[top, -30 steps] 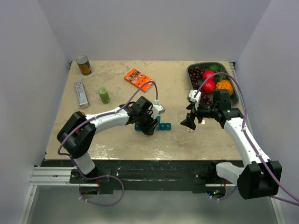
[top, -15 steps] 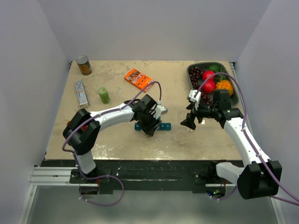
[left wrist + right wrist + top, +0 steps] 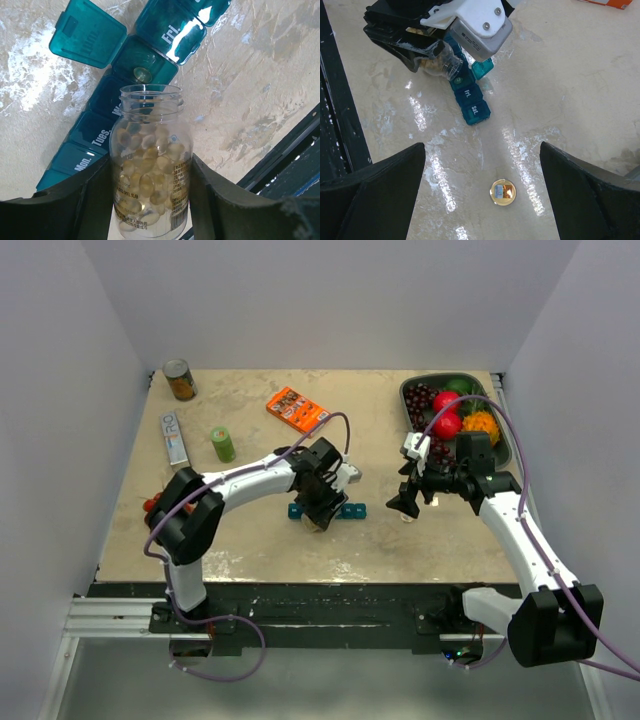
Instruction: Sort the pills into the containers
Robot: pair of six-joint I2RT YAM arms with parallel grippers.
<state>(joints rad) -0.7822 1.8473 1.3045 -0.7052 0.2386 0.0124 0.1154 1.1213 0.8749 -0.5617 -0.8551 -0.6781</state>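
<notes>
The teal-blue pill organizer (image 3: 352,510) lies mid-table. In the left wrist view its Thursday lid (image 3: 88,33) stands open and one yellow pill (image 3: 142,74) lies in that compartment; the Friday lid (image 3: 171,31) is closed. My left gripper (image 3: 318,508) is shut on a clear uncapped bottle (image 3: 150,165) full of yellow softgels, tipped with its mouth just over the open compartment. My right gripper (image 3: 405,505) is open and empty, hovering above a small gold bottle cap (image 3: 502,192) lying on the table to the right of the organizer (image 3: 470,102).
A dark tray of fruit (image 3: 505,445) sits at the back right. An orange box (image 3: 297,410), a green cylinder (image 3: 223,444), a silver bar (image 3: 176,438) and a tin can (image 3: 180,380) stand at the back left. The table's front edge is a short way in front of the organizer.
My left gripper has turned slightly in place with the bottle and its arm has swung in. The right arm has not moved.
</notes>
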